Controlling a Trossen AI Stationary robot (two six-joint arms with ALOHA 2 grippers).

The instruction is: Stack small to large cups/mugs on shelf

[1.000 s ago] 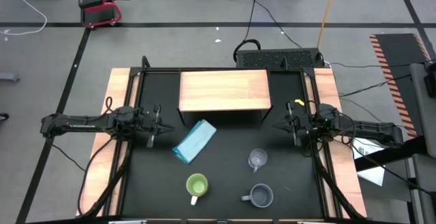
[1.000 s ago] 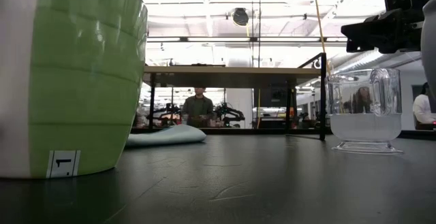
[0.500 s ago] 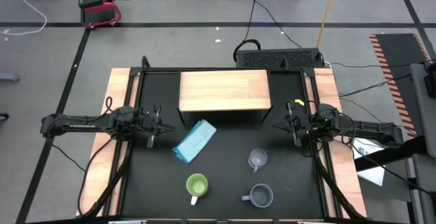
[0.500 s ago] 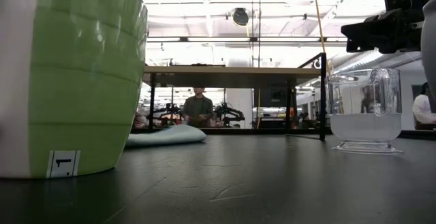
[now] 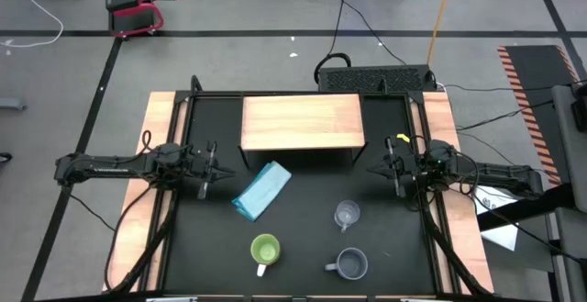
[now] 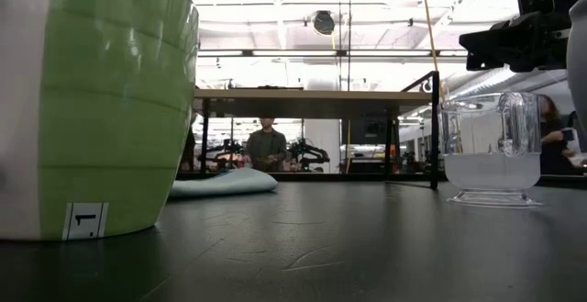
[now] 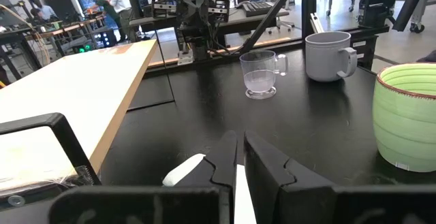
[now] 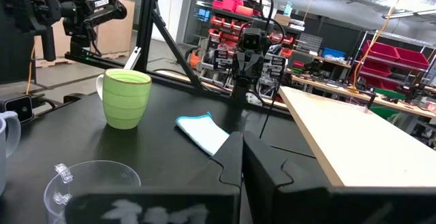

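**Both tools idle, cups on the near half**

Nearest me, I am seeing the grey-blue mug (image 5: 350, 264) and the lime-green mug (image 5: 264, 251) sitting along the front of the black surface (image 5: 303, 201), with the clear glass cup (image 5: 346, 215) just behind the grey-blue one. The folded blue cloth (image 5: 262, 190) is lying farther back. The left tool (image 5: 207, 169) is hovering at the left edge with its fingers together, gripping nothing; the right tool (image 5: 393, 170) is doing likewise at the right edge. Farthest back, the shelf (image 5: 301, 123) is standing bare.
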